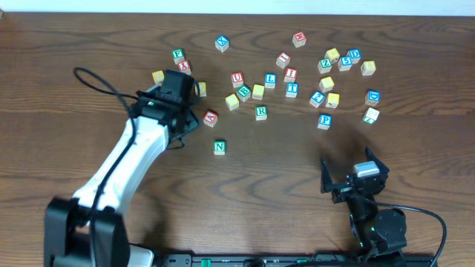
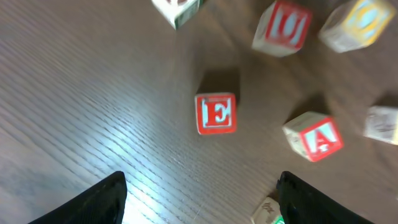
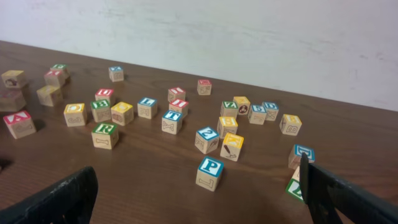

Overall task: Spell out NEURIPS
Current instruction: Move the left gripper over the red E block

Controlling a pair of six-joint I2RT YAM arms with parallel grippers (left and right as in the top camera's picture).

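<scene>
My left gripper (image 1: 189, 100) (image 2: 202, 180) hangs open over the left cluster of cubes, with nothing between its fingers. Just ahead of it, in the left wrist view, a red E cube (image 2: 216, 114) lies on the wood, with a red U cube (image 2: 283, 25) (image 1: 237, 78) farther on. A green N cube (image 1: 219, 147) sits alone nearer the front. The green R cube (image 1: 261, 112) (image 3: 106, 134) and blue P cube (image 1: 324, 121) (image 3: 210, 173) lie mid-table. My right gripper (image 1: 349, 169) (image 3: 196, 167) stands wide open and empty, short of the P cube.
A red A cube (image 1: 211, 117) (image 2: 314, 137) lies close to the left gripper's right finger, and a green-edged cube (image 2: 267, 213) sits right beside that finger. Several other letter cubes are scattered across the back, among them L (image 1: 270, 79) and T (image 1: 292, 90).
</scene>
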